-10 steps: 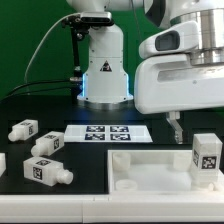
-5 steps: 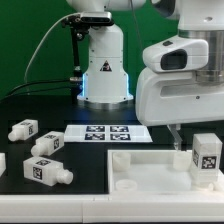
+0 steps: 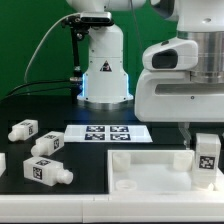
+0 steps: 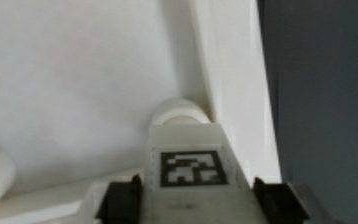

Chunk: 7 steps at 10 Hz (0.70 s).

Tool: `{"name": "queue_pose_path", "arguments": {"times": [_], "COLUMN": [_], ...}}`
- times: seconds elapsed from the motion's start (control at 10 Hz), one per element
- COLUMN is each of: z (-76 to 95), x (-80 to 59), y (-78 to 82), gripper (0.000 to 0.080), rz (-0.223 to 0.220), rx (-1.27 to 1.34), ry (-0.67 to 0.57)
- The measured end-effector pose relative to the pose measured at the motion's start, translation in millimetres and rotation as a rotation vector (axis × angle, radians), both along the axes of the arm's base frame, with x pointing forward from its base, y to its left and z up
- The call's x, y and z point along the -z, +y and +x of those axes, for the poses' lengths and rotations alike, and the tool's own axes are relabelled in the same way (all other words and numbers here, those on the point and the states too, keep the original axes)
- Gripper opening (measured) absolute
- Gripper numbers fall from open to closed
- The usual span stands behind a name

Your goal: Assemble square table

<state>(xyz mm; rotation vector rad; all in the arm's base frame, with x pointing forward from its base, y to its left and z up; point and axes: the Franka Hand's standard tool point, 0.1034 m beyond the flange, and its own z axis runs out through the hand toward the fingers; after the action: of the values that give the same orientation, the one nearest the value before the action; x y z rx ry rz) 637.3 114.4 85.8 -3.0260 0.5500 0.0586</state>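
Observation:
The white square tabletop (image 3: 140, 165) lies rim-up at the front right. It fills most of the wrist view (image 4: 69, 80). One chunky white leg (image 3: 207, 162) with a tag stands upright at its right corner. My gripper (image 3: 201, 138) hangs straight over this leg, with one finger (image 3: 188, 135) showing just to its left. In the wrist view the leg (image 4: 194, 160) sits between my two fingertips (image 4: 201, 203); the jaws straddle it closely and grip it. Three loose tagged legs (image 3: 24, 129) (image 3: 48, 144) (image 3: 45, 170) lie on the exterior view's left.
The marker board (image 3: 108, 132) lies flat in the middle, in front of the arm's base (image 3: 104, 70). Part of another white piece shows at the left edge (image 3: 2, 160). The black table (image 4: 327, 100) runs beside the tabletop's rim.
My gripper has moved a little down at the upright leg. The leg has turned in place; the loose parts have stayed put.

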Motion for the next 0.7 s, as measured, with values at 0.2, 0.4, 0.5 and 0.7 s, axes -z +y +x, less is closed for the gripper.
{"name": "queue_pose_path", "arguments": {"times": [0.2, 0.4, 0.5, 0.7], "z": [-6.8, -3.7, -2.1, -1.1], "x": [1.7, 3.5, 4.8, 4.8], "y": [4.0, 9.6, 12.1, 10.9], "gripper": [0.0289, 0.0288, 0.0288, 0.0288], "rz": [-0.008, 0.048, 0.104, 0.153], "rx": [0.291, 0.688, 0.870, 1.008], "ry": [0.001, 0.038, 0.061, 0.084]}}
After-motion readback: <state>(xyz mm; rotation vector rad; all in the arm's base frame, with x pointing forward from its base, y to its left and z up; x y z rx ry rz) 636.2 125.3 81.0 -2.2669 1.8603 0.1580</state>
